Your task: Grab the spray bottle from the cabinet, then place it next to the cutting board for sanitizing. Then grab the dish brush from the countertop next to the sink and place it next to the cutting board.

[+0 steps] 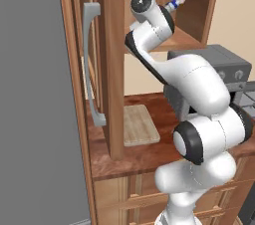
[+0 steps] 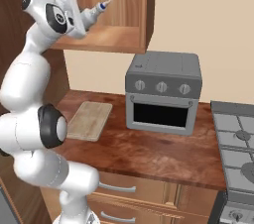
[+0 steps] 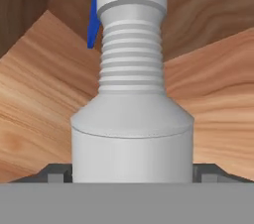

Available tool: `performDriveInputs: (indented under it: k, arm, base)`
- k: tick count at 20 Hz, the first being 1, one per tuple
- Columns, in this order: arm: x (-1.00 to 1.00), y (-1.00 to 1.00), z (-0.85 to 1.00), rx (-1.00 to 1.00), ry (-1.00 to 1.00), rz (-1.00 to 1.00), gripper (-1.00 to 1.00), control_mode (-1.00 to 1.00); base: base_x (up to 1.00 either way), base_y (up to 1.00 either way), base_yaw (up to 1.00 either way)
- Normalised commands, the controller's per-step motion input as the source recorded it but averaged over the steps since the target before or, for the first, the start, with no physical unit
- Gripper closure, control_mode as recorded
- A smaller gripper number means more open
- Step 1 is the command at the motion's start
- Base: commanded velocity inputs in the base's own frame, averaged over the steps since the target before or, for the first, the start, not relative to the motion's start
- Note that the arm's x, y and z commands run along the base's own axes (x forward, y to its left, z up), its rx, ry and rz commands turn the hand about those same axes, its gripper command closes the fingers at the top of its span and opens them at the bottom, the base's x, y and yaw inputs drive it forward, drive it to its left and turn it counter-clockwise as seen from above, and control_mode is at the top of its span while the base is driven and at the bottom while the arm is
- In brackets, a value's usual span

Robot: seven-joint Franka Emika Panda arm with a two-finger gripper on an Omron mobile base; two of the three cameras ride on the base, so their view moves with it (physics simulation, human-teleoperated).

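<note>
The spray bottle [image 3: 131, 94], grey with a ribbed white neck and blue trigger, lies tilted inside the cabinet [image 2: 134, 10], nozzle pointing up and away. My gripper [image 3: 131, 173] has its fingertips against both sides of the bottle's body. From the base, the spray bottle [image 2: 96, 11] sticks out past the hand above the shelf, and only the tip of the spray bottle [image 1: 175, 4] shows behind the wrist. The pale cutting board [image 2: 89, 119] lies flat on the countertop [image 2: 158, 148] below the cabinet. The dish brush and the sink are out of view.
The open cabinet door with its curved grey handle [image 1: 89, 64] stands at the left. A grey toaster oven [image 2: 161, 91] sits on the counter right of the board. A stove [image 2: 238, 139] adjoins at far right.
</note>
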Motion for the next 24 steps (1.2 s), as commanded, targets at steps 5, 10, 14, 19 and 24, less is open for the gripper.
performDriveInputs:
  k: [5, 10, 14, 19, 24]
  arm:
    - [-1.00, -0.22, 0.00, 0.09, -0.09, -0.14, 1.00, -1.00]
    - [-1.00, -0.42, 0.04, 0.02, 0.00, -0.06, 1.00, -1.00]
    - [-1.00, -0.52, 0.20, 0.00, 0.06, -0.01, 1.00, -1.00]
    - [-1.00, -0.56, 0.03, 0.00, 0.13, 0.02, 1.00, -1.00]
    - [-1.00, -0.22, -0.60, -0.23, 0.00, 0.07, 1.00, -1.00]
  base:
    - [0.00, 0.00, 0.00]
    - [0.00, 0.00, 0.00]
    - [0.00, 0.00, 0.00]
    - [0.00, 0.00, 0.00]
    - [0.00, 0.00, 0.00]
